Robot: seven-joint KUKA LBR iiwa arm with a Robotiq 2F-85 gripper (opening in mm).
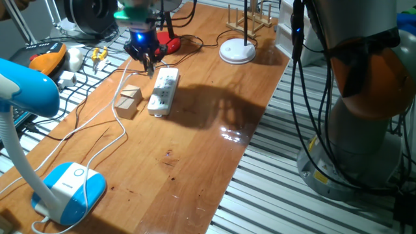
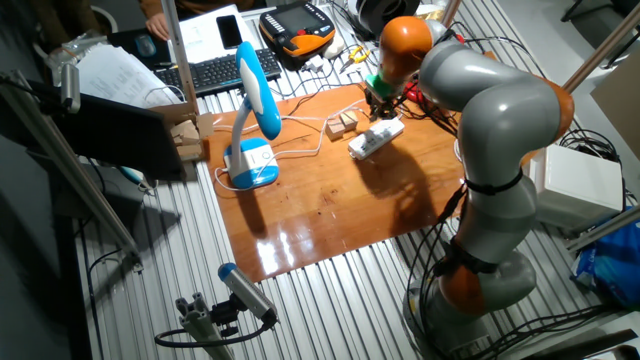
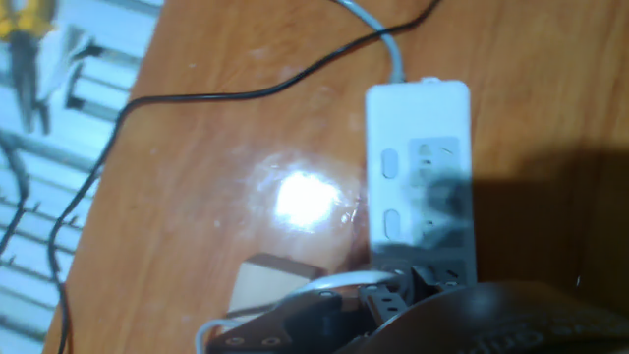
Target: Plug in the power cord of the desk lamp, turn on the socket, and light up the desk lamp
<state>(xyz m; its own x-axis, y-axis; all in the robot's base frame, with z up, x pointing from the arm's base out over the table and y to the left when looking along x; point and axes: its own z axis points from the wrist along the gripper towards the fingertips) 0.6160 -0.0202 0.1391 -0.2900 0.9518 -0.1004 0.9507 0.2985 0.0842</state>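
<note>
From one fixed view, nearest me: desk lamp (image 1: 68, 185) at the desk (image 1: 195, 149) front corner, base flat, unlit. Its power cord (image 1: 104, 117) runs back past a wooden block (image 1: 129, 102); thin, limp, light, so I judge it will flop unless taken at the rigid plug. Further back the socket (image 1: 163, 91) lies flat, light and likely to slide. The hand (image 1: 148, 63) hovers at its far end, fingers close together; it grips the plug.

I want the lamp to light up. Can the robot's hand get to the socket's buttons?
Probably yes. The end effector hangs right above the socket, and nothing covers the buttons in the hand view.
</note>
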